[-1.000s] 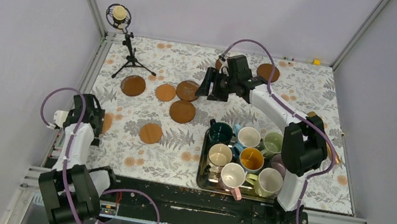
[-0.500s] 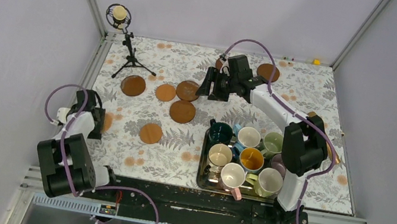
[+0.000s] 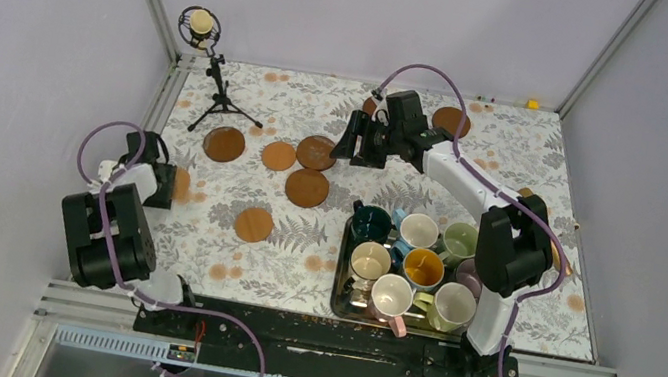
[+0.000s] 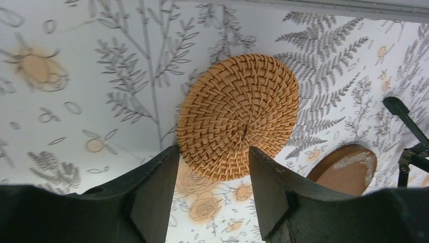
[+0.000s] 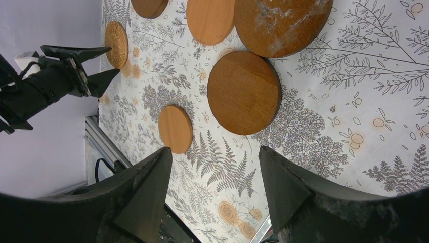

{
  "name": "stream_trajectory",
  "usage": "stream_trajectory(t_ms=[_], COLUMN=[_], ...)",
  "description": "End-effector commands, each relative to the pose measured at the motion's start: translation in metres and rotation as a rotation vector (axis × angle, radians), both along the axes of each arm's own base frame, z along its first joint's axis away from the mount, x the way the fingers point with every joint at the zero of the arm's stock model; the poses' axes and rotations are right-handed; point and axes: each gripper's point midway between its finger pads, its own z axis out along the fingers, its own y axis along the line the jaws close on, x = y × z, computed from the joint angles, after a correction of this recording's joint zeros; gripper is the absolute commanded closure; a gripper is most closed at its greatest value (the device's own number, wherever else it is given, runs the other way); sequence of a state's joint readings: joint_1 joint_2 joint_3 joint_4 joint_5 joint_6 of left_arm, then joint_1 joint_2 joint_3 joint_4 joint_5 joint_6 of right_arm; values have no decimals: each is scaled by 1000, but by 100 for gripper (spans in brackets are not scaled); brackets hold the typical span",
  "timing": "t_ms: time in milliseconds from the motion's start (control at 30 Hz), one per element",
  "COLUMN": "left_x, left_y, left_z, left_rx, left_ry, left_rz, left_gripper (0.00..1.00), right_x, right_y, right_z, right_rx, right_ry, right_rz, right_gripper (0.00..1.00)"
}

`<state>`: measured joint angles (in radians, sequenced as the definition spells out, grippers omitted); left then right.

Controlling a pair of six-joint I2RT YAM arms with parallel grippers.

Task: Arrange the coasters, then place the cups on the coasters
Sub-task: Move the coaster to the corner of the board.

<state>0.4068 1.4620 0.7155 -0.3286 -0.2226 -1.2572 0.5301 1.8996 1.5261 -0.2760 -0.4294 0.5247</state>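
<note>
Soft, even light from above; faint shadows, no glare. The overhead view is sharp; wrist views soften along the bottom, where dark fingers [image 4: 152,202] loom.

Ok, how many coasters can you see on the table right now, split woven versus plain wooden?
Woven coasters: 1
Wooden coasters: 7
Total: 8 in view

A woven rattan round coaster [image 4: 238,116] lies flat just ahead of the left gripper [image 4: 212,152]; brown wooden discs [image 5: 244,92] lie before the right gripper [image 5: 215,152], coloured ceramic mugs [image 3: 418,230] clustered at the table's front edge.
</note>
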Motion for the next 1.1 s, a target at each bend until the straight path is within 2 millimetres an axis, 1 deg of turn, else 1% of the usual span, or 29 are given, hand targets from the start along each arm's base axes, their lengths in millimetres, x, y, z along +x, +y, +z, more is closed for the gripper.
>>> stream_trajectory(t_ms=[0,100,267,433,633,933,1067], left_x=[23,33,50,66,92,115,118], left_y=[2,8,13,12,5,7,6], left_z=[-2,-2,0,2,3,8,8], left_rx=[-20,-8,-9,-23,-22,9,8], left_ry=[-20,-8,-17,-42,-52,-70,-74], left_rz=[-41,-51,-74,-93,-158,-176,-184], left_gripper=[46,46,47,47,47,47,47], right_x=[1,2,3,4,6,6,7], right_y=[-1,0,-1,-2,-2,-4,-6], right_z=[32,30,30,29,28,22,22], right_rx=[56,52,48,47,44,31,20], right_ry=[-70,-68,-70,-71,-72,-66,-70], right_rz=[7,7,6,3,4,-4,-7], right_gripper=[28,28,28,28,28,28,28])
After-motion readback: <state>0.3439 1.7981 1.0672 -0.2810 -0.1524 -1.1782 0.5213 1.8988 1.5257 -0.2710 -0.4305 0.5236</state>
